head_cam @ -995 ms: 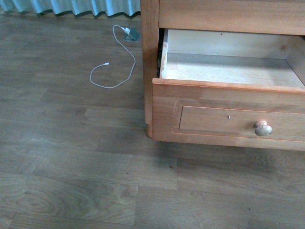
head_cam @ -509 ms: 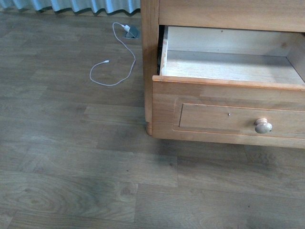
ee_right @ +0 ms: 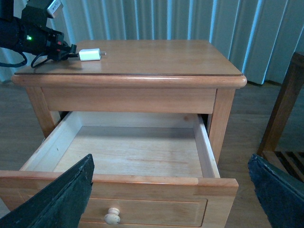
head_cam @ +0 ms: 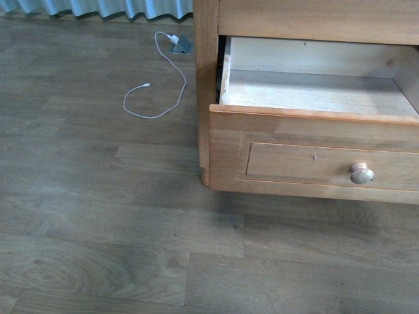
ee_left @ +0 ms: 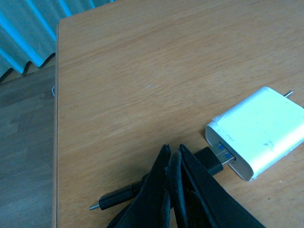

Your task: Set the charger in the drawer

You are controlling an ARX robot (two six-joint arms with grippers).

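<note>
Now | left gripper (ee_left: 174,153) closed on charger (ee_left: 259,133) cable, adapter just beyond | right gripper (ee_right: 171,161) spread, empty

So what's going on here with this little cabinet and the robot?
The robot is meant to put the charger into the drawer, which is pulled open and looks empty. Right now the charger lies on top of the cabinet. The left hand is closed right at the charger's black cable, though I can't tell whether it truly grips it. The right hand is open in front of the drawer, holding nothing.
</note>
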